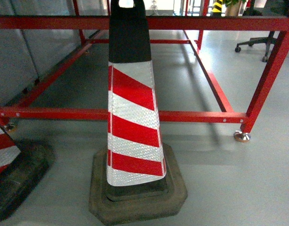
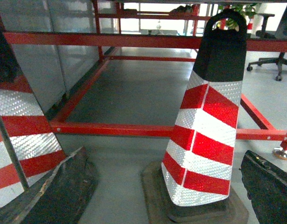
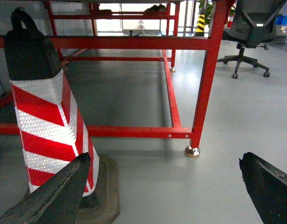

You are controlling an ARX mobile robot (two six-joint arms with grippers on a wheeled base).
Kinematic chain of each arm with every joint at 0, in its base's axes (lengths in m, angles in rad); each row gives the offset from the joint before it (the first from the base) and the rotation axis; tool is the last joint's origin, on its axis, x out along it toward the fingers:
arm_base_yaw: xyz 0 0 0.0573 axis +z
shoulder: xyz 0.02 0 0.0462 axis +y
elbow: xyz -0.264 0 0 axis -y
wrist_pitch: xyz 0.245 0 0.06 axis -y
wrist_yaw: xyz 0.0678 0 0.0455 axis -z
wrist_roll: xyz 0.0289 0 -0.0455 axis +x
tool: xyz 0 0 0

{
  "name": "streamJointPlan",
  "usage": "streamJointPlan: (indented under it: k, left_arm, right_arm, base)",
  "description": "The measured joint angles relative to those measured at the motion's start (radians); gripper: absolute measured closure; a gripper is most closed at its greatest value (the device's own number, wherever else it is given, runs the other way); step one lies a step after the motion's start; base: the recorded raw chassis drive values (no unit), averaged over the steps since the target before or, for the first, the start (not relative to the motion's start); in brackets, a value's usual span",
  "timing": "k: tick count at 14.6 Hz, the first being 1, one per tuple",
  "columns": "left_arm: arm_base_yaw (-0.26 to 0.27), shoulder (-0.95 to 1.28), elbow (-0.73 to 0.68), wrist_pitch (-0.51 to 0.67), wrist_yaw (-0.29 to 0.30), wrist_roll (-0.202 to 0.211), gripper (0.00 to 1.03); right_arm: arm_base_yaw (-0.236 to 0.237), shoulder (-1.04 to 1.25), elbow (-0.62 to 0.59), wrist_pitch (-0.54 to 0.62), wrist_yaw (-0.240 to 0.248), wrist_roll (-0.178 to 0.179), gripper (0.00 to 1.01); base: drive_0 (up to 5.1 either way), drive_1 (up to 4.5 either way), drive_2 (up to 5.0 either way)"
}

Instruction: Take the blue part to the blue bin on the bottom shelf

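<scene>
Both my pincers stand wide with nothing between them: left gripper (image 2: pixel 162 196) fingers frame the striped cone (image 2: pixel 206 126) from either side, and right gripper (image 3: pixel 167 196) has one finger just beside that cone and the other well apart from it. Behind the cone runs a red steel frame (image 1: pixel 196 116) on the grey floor (image 1: pixel 229 179). No blue part, blue bin or shelf shows near the cone.
</scene>
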Motion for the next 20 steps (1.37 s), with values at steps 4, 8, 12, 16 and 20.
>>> streamJointPlan:
  k: [4,8,12,16,20]
  left_arm:
    - [0.000,0.000,0.000,0.002,0.000,0.001,0.05]
    - [0.000,0.000,0.000,0.002,0.000,0.001,0.05]
    - [0.000,0.000,0.000,0.002,0.000,0.001,0.05]
    - [0.000,0.000,0.000,0.002,0.000,0.001,0.05]
    - [0.000,0.000,0.000,0.003,0.000,0.001,0.05]
  right_arm:
    - [0.000,0.000,0.000,0.000,-0.003,-0.002,0.03]
    - [0.000,0.000,0.000,0.001,0.000,0.000,0.03]
    - [0.000,0.000,0.000,0.001,-0.002,-0.001,0.03]
    - [0.000,0.000,0.000,0.000,0.000,0.001,0.03]
    - [0.000,0.000,0.000,0.001,-0.002,-0.002,0.03]
  base:
    - [0.0,0.00,0.0]
    - [0.0,0.00,0.0]
    - [0.0,0.00,0.0]
    - [0.0,0.00,0.0]
    - [0.0,0.00,0.0]
